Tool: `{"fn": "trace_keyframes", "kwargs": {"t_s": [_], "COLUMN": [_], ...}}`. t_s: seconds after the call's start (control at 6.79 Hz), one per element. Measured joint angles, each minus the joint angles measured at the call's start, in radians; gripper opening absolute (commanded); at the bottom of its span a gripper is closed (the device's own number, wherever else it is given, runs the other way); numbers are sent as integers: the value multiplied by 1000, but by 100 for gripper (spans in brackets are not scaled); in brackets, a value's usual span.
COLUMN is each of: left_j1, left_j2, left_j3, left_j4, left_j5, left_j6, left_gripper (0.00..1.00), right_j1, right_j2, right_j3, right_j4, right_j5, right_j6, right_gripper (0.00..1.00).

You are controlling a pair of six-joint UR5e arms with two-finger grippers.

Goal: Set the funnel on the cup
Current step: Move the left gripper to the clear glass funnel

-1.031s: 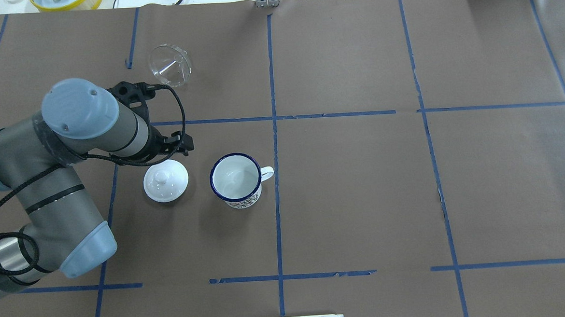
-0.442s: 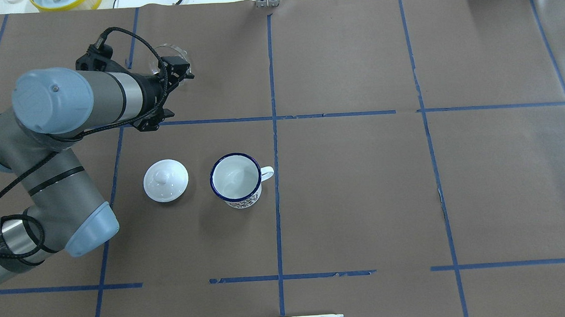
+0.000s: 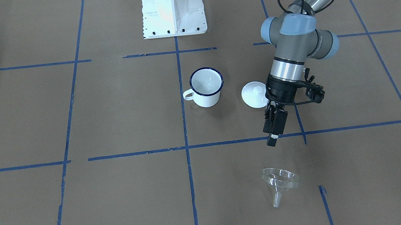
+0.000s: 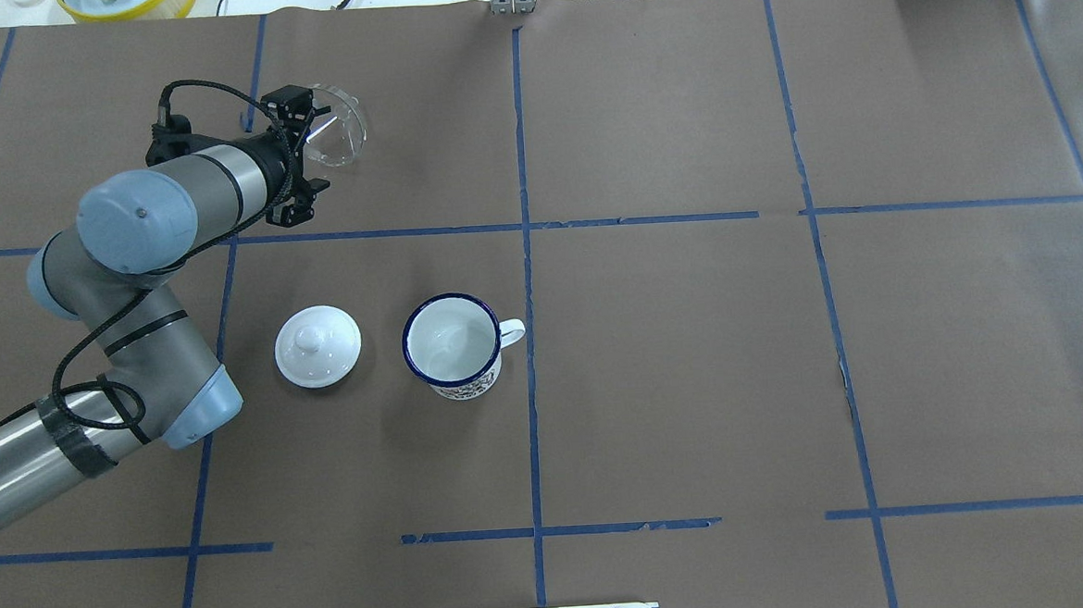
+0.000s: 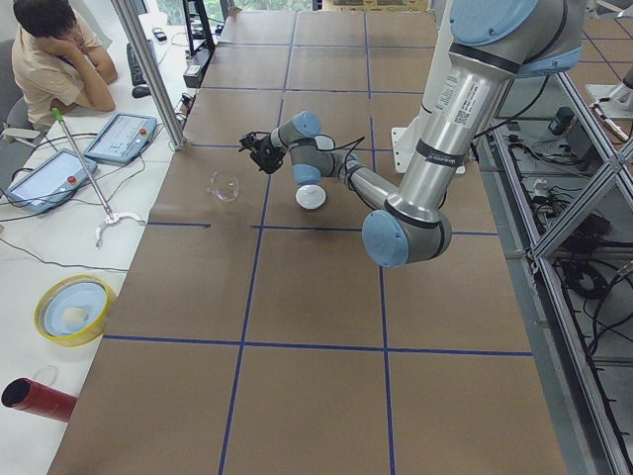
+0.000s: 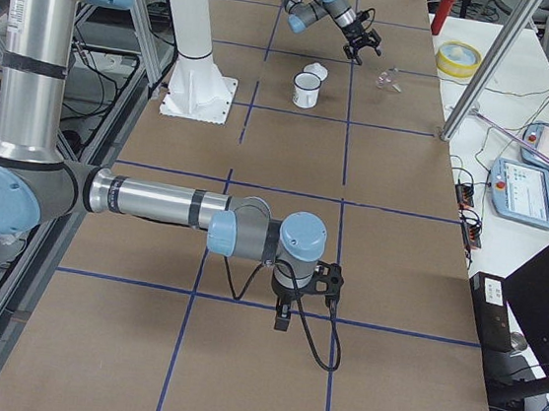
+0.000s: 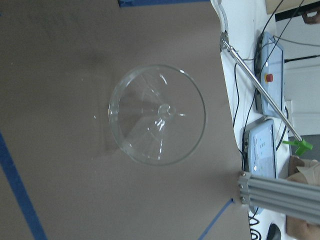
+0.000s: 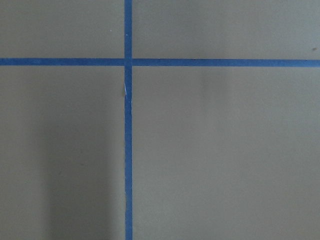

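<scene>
While the left gripper [image 3: 272, 141] hung over it, the one funnel [image 3: 281, 182] lay tipped on the brown paper just past the fingertips, with a gap between them and nothing touching. From my wrist feed I looked almost straight into its round mouth, the spout showing at the centre. The left jaws stood open, though the front camera caught them edge-on and the wrist feed showed no fingers.

Behind the jaws, back toward the robot's base, sat one white lid [image 3: 255, 94] with a knob. Further off to the side of it stood one cup [image 3: 206, 86], upright, mouth up, handle turned away from the lid. Both were well apart from the funnel, with a blue tape line [image 3: 225, 143] crossing the paper between.

Beyond the funnel, ahead of the jaws, the table [image 4: 694, 379] ended close by. An aluminium post [image 7: 277, 195] stood at that edge.

The right gripper [image 6: 282, 317] hung low over the paper at the far end of the table, well apart from everything, and its jaws stood open too.

Past the edge ran a white bench with two tablets [image 5: 121, 137], a yellow bowl [image 5: 74, 309] and one seated person [image 5: 54, 49].
</scene>
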Motion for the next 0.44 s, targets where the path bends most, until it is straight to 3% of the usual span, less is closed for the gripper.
{"fn": "trace_keyframes", "kwargs": {"t_s": [0.29,0.44], "left_j1": [-18,-31], "left_j2": [-48,-86], "left_j3": [161,231], "left_j4": [-101,-147], "left_j5": [24,29], "left_j6": [-13,-16], "left_gripper": [100,94], "right_j1": [0,0], "right_j2": [0,0], "right_j3": [0,-1], "right_j4": [0,0], "right_j5": [0,0], "right_j6": [0,0], "right_gripper": [100,100]}}
